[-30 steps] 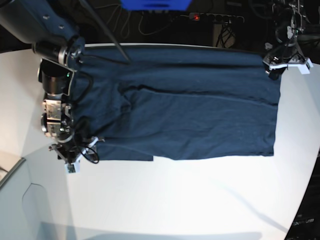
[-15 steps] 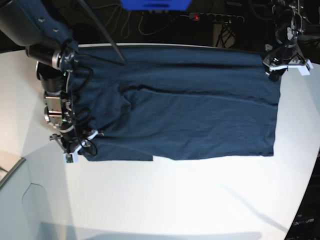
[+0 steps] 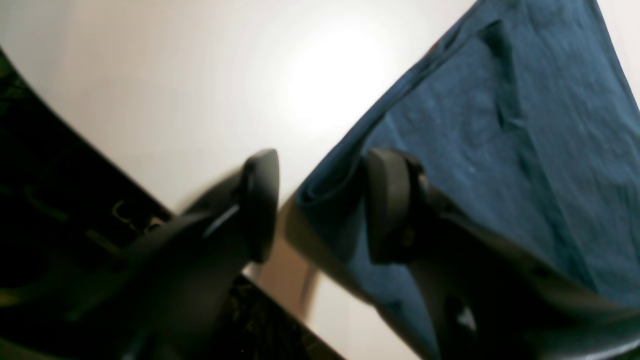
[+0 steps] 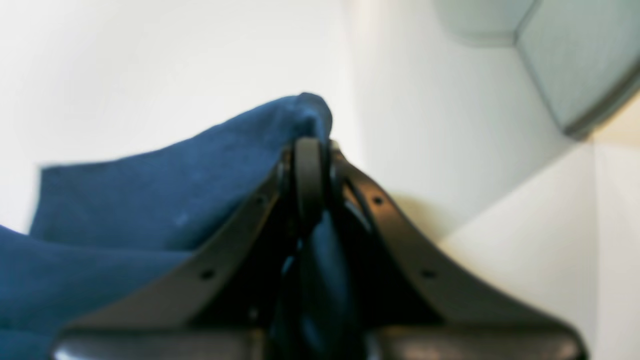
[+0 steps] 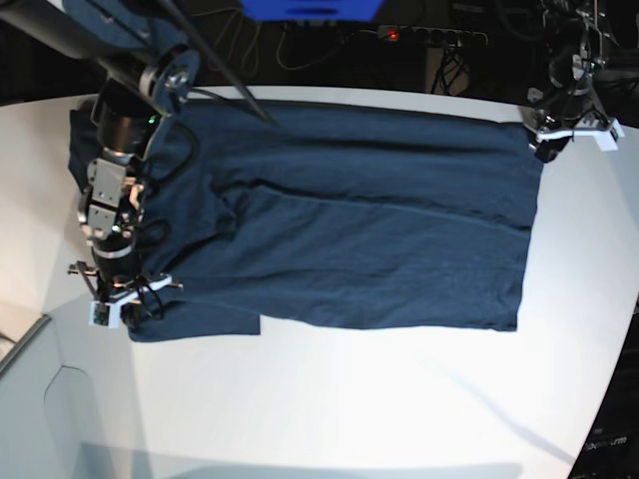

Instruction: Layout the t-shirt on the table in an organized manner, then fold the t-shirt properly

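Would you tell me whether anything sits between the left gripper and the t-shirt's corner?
Nothing visible does: the left gripper is open, and the t-shirt corner lies bare on the table between its fingers.

Base view looks down from overhead; both wrist views sit low, close over the t-shirt (image 5: 359, 230).

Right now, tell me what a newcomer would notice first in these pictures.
The dark navy t-shirt spread wide across the white table dominates the base view, covering most of its far half. The right gripper is shut on the shirt's near corner at the base view's left, the cloth bunched between its fingers in the wrist view. At the far corner on the opposite side, the left gripper straddles the shirt's edge with its jaws apart.
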You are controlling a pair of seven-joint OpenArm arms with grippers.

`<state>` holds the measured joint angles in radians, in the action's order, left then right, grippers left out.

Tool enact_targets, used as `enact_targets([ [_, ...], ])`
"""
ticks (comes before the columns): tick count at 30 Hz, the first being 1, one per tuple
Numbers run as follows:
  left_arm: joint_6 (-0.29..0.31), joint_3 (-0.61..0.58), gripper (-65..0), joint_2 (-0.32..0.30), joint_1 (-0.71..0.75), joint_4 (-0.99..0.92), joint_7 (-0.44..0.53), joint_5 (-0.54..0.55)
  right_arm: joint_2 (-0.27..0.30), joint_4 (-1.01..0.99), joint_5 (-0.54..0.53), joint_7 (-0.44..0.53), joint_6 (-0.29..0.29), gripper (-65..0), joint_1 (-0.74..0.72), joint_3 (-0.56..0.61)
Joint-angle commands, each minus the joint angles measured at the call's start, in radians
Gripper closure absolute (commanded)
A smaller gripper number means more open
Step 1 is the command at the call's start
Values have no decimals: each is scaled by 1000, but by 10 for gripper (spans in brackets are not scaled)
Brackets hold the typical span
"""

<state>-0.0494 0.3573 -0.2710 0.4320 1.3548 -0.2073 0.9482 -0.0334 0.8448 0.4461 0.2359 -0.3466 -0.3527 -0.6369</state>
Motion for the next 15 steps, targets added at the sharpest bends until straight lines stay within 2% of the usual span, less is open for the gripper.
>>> enact_targets([
  [1,6,4,-273,-15,-8,12,18,2,-1,28,-8,47,-1,0,-7,-13],
  [4,6,6,-273,-15,-8,12,18,10,-18,28,-8,89,-1,0,11,-25],
  [10,6,6,-275,-15,0,76,18,12,-18,24,-8,86,-1,0,22,-19],
  [15,6,-2,-275,5,-35,44,18,1,-16,24,-8,86,-1,0,24,-21],
])
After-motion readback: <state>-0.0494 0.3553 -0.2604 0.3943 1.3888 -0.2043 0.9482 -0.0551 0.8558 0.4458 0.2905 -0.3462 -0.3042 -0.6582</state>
